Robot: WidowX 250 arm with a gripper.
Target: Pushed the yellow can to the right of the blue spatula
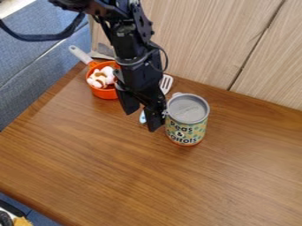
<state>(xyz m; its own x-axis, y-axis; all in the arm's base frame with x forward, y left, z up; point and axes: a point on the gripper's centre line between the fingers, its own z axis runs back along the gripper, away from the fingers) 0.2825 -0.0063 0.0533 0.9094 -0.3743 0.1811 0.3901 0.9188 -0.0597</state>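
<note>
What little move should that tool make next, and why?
Probably lift the tool up, clear of the can. As the camera sees it, the can stands upright to the right of the spatula, with the tool close by its left side, so more pushing seems unnecessary.

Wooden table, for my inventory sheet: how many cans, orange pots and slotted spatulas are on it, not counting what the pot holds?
Can: 1
Orange pot: 1
Slotted spatula, partly hidden: 1
Total: 3
</note>
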